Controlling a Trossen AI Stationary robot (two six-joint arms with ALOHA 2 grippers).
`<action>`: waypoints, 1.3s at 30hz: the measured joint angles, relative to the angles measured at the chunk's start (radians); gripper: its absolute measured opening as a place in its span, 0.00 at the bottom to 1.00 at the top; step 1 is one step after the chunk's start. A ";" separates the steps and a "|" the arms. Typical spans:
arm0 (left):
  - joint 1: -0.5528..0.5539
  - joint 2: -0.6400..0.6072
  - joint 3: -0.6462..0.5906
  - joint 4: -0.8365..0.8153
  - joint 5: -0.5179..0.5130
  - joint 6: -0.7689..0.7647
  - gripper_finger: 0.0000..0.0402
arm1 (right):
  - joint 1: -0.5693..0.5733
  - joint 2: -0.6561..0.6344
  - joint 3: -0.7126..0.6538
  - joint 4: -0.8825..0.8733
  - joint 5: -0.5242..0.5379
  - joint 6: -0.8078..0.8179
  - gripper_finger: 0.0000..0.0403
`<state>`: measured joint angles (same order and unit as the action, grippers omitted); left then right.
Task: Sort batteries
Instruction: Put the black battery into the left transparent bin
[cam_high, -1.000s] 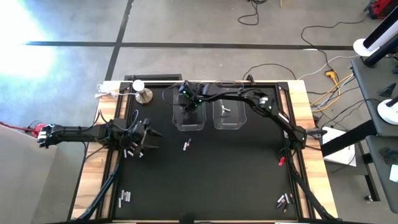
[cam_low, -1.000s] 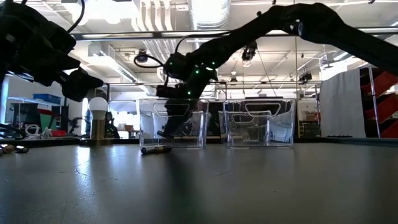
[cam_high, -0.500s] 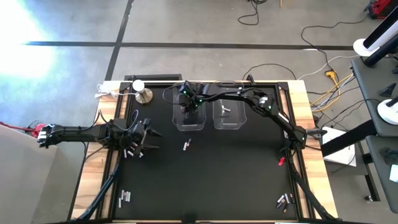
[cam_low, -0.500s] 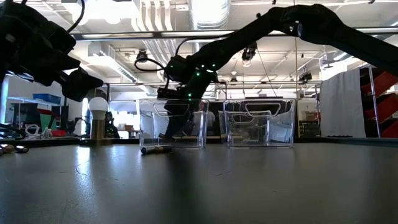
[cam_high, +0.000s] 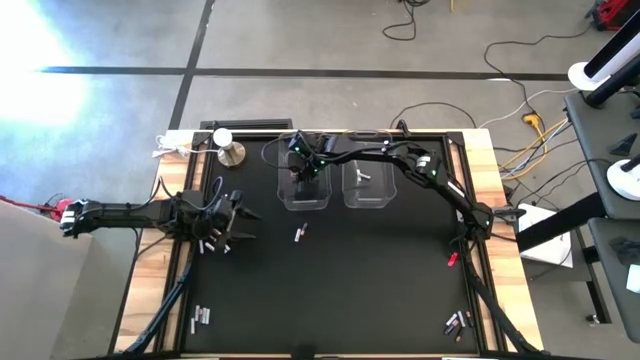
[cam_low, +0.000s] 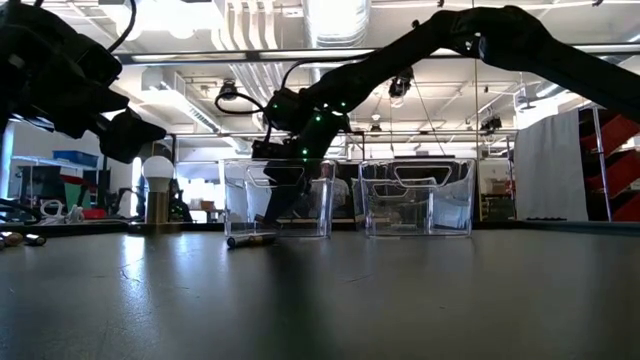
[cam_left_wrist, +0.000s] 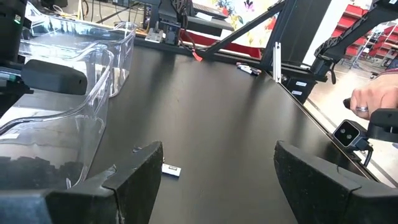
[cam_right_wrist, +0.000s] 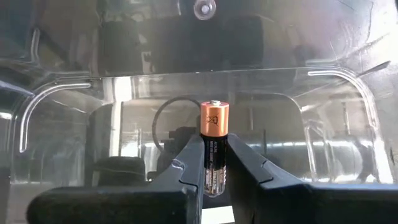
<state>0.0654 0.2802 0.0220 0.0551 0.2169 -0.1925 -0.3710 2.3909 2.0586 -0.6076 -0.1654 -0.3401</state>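
Two clear plastic bins stand side by side at the table's far side, the left bin (cam_high: 305, 190) and the right bin (cam_high: 367, 187). My right gripper (cam_high: 305, 168) reaches over the left bin (cam_low: 278, 197) and is shut on a black, copper-topped battery (cam_right_wrist: 214, 146). My left gripper (cam_high: 240, 218) hovers open near the table's left edge, above a few loose batteries (cam_high: 214, 243). One battery (cam_high: 300, 233) lies on the mat in front of the left bin, also seen from my left wrist (cam_left_wrist: 171, 169). More cells lie at the near-left (cam_high: 200, 318) and near-right (cam_high: 457, 322). My right gripper pinches the battery by its black body (cam_right_wrist: 212, 163) between the two fingers (cam_right_wrist: 186, 163). The battery lies along the fingers, its copper end (cam_right_wrist: 214, 117) sticking out past their tips. It is lifted clear, at the left bin's wall.
A white light bulb on a metal base stands at the far-left corner. A small red object (cam_high: 452, 258) lies near the right edge. The right bin holds a pale cell (cam_high: 364, 174). A person's hand (cam_left_wrist: 378, 99) shows beyond the table. Open black mat (cam_high: 350, 280) spreads in front of the bins.
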 joint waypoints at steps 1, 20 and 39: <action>0.000 0.000 0.000 0.000 0.000 0.000 0.71 | 0.000 0.000 0.000 0.000 0.000 0.000 0.10; 0.000 0.000 0.000 0.000 0.000 0.000 0.71 | 0.005 0.000 -0.013 0.014 0.000 -0.053 0.10; 0.000 0.000 0.000 0.000 0.000 0.000 0.71 | 0.005 0.000 -0.019 0.023 0.001 -0.055 0.12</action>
<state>0.0654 0.2802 0.0223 0.0551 0.2169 -0.1925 -0.3660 2.3905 2.0399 -0.5850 -0.1646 -0.3948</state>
